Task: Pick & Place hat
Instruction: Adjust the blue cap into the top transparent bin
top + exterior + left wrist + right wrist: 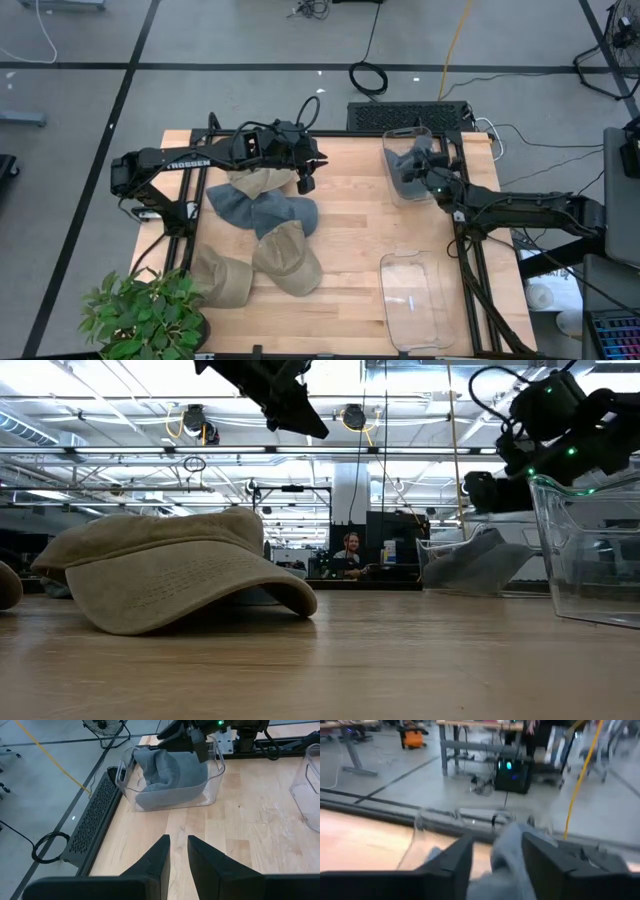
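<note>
— What colour is the hat in the bin [408,165]?
— That hat [162,767] is grey, and the bin is see-through, like glass.
— And the hats on the table [360,215]?
— The table is light brown wood with stripes. Three tan hats [287,260] sit there, plus two blue-grey hats [262,211].
— Is the other bin [415,300] see-through too?
— Yes, clear all over.
— The robot arms?
— Black. The left arm [190,160] has white letters on it.
— And the plant [140,315]?
— Green leaves.
</note>
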